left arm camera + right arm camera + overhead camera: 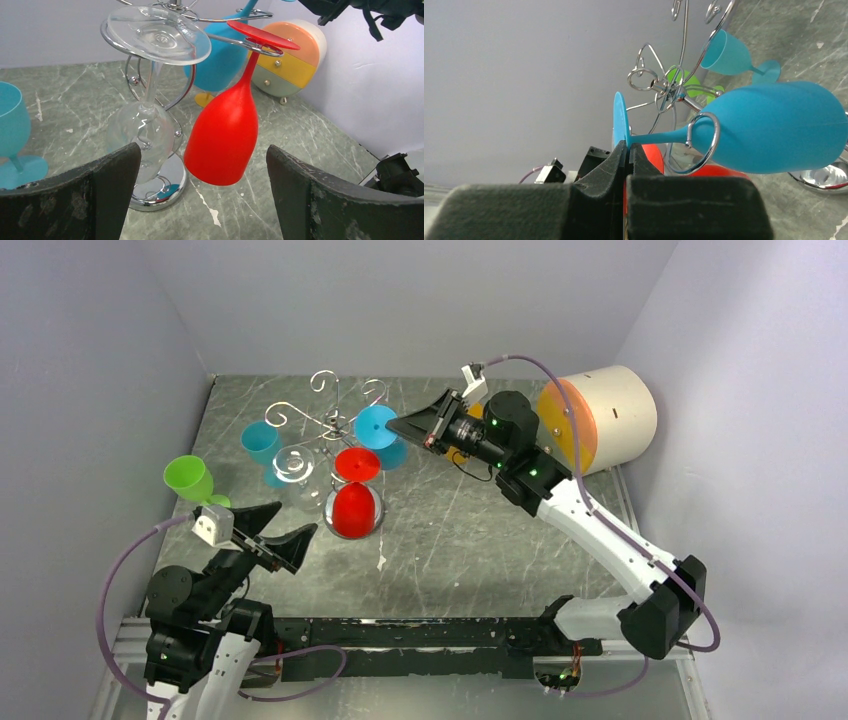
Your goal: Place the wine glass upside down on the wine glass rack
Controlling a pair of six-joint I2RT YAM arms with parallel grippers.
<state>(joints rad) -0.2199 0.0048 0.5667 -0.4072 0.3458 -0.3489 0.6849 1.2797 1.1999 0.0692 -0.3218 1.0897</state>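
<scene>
My right gripper (628,147) is shut on the foot rim of the blue wine glass (774,127). The glass is upside down, its stem passing through a wire loop of the silver wine glass rack (704,145). From above, the right gripper (400,427) meets the blue foot (375,426) at the rack (330,420) on its right side. A red glass (355,508) and a clear glass (293,462) hang upside down on other arms. My left gripper (297,520) stands open, near and left of the rack, holding nothing. Its view faces the red glass (225,135) and the rack's shiny base (160,190).
A teal glass (262,443) stands upright left of the rack, a green glass (187,478) further left. A round cream box with an orange face (600,420) sits at the back right, against the wall. White walls close in the table on three sides.
</scene>
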